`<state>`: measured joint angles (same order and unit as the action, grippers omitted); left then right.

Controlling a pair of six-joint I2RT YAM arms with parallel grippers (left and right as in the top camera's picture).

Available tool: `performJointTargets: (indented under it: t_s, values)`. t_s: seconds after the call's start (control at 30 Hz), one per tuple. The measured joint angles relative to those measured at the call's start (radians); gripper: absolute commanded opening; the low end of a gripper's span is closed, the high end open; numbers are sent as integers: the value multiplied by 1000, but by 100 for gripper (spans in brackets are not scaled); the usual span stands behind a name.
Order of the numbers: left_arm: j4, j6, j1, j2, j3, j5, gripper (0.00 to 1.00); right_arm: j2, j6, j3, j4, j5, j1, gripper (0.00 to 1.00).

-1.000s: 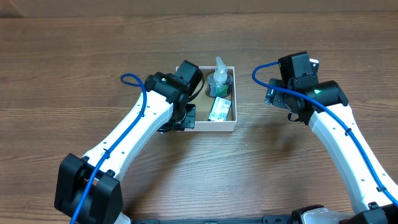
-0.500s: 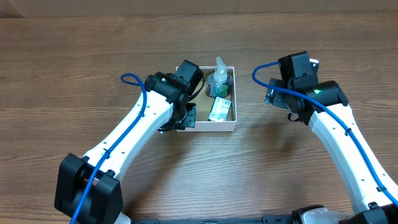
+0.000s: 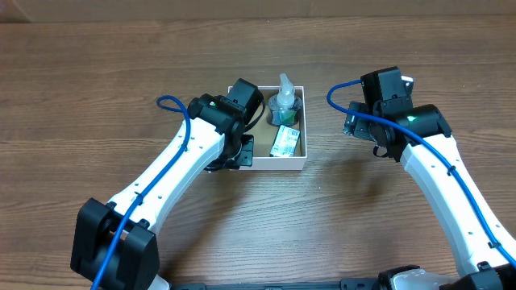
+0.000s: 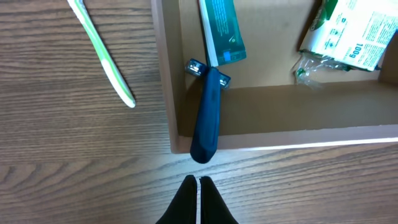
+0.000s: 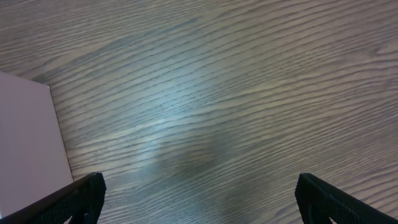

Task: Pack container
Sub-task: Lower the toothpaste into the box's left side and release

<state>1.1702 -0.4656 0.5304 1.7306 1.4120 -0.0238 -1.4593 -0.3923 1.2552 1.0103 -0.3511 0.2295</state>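
The container [image 3: 278, 164] is a small square box with white walls and a brown inside [image 4: 267, 106]. In it lie a clear spray bottle [image 3: 284, 98] and a green-and-white packet [image 3: 284, 141]. In the left wrist view a blue-handled item [image 4: 207, 118] with a teal card [image 4: 222, 28] leans over the box's near wall, its handle end past the rim. My left gripper [image 4: 199, 184] is shut and holds nothing, hovering over the table just outside that wall. My right gripper [image 5: 199, 190] stands wide open over bare table to the right of the box, whose white wall [image 5: 25, 143] shows at its left.
A green-and-white toothbrush [image 4: 102, 53] lies on the wooden table left of the box, hidden under my left arm in the overhead view. The packet [image 4: 354, 31] sits in the box's right part.
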Motion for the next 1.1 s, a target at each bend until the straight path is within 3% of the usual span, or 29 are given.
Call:
performJointTargets:
  t_s: [1.1]
  values:
    - [-61, -3, 0, 3, -28, -19, 4, 0, 0, 0, 0, 0, 0, 100]
